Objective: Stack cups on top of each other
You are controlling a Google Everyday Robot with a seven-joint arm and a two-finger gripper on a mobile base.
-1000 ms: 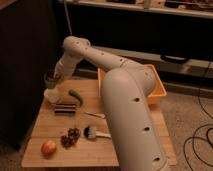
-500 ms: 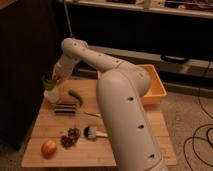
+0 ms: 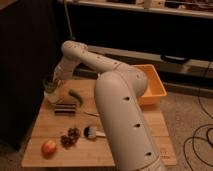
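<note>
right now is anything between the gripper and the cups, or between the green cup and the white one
Nothing visible stands in the way. The gripper is already at the far left of the table, right at the green cup, which sits directly above the white cup. The cucumber and dark bar lie beside them, to the right.

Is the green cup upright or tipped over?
Upright: the green cup shows its rim on top, above the white cup, with the gripper at it.
</note>
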